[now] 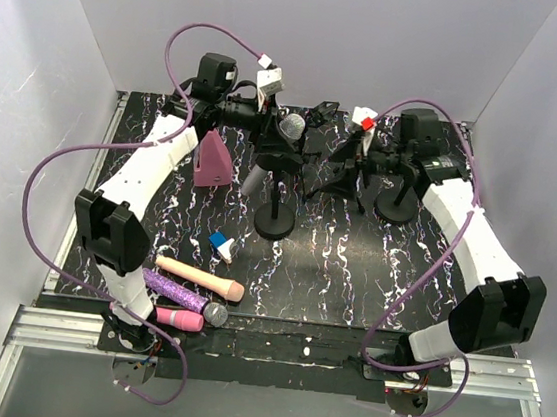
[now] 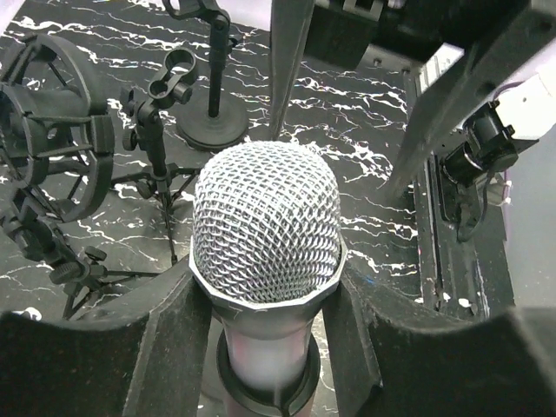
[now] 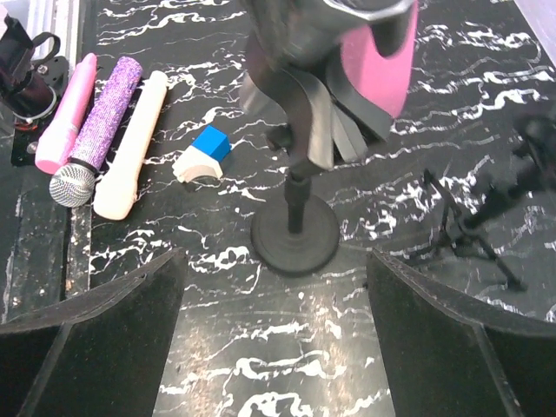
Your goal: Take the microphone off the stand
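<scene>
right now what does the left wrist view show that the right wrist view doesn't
Only the left wrist view: the microphone with its silver mesh head close up, apparently gripped between the left fingers, and a black shock mount.
Only the right wrist view: three loose mics lying side by side, pink, purple glitter and cream, a blue-and-white block, a pink wedge, the stand's round base, and the open right fingers.
Both: the black marbled table and a tripod stand.
</scene>
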